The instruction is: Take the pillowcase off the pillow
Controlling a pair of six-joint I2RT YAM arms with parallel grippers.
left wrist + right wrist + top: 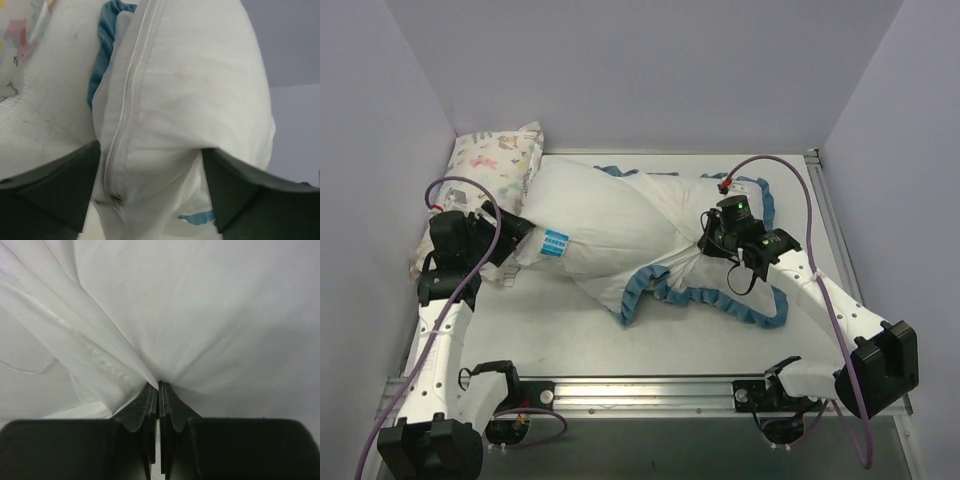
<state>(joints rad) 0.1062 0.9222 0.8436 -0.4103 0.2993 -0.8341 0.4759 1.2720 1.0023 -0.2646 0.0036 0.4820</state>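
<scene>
Between the widely spread fingers (55, 190) of the left pincer (150, 150) sits the seamed end of the pillow (200, 100), no longer squeezed. Ahead of that pincer the pillow, mostly bare, runs toward the right pincer (159, 386), whose jaws are pinched tight on a bunch of white cloth from the pillowcase (710, 278). Inside out, the pillowcase gathers around the right pincer, its blue frill (760, 312) curling on the table (620, 350). Just left of the left pincer lies a print pillow (495, 160).
</scene>
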